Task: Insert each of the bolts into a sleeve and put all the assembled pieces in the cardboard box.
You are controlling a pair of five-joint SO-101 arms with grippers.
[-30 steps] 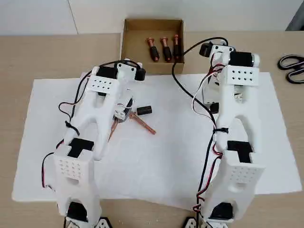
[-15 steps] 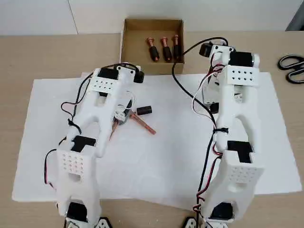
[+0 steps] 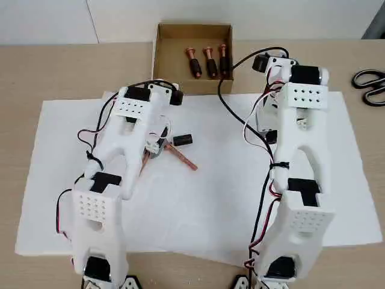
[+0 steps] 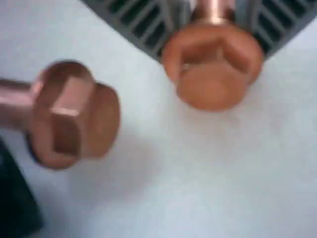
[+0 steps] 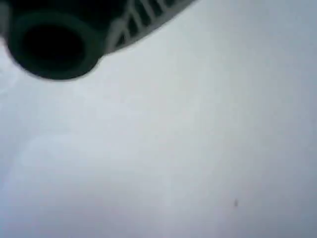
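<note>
- The gripped bolt (image 4: 213,69) sits between the ribbed pads of the left jaws. They are closed on its shank, and the hexagonal head sticks out toward the wrist camera, low over the white sheet (image 3: 210,205).
- The gripped sleeve (image 5: 49,44) rests against a ribbed pad of the right jaws, with its open bore facing the camera. They look closed on it, but I can make out just one pad, so that is a judgement.
- The step in hand, as I read it, is a fourth pairing: the bolt is in the left arm (image 3: 120,144) and the sleeve in the right arm (image 3: 304,138). The two arms are well apart over the sheet.
- The next move calls for bringing the two pieces together, lining the shank up with the bore and pushing it straight in. A small tilt would likely catch the shank on the sleeve's rim.
- A loose bolt (image 3: 183,158) and a loose sleeve (image 3: 183,139) lie just beside each other near the left arm, not yet joined.
- Three assembled pieces (image 3: 209,61) already lie side by side in the cardboard box (image 3: 157,54), at the far side of the desk (image 3: 60,66).
- The high view lays out the box, the loose parts and the spacing of the arms, but the arms cover both grips. The wrist views supply those: the bolt's head and pads on one side, the sleeve's bore on the other.
</note>
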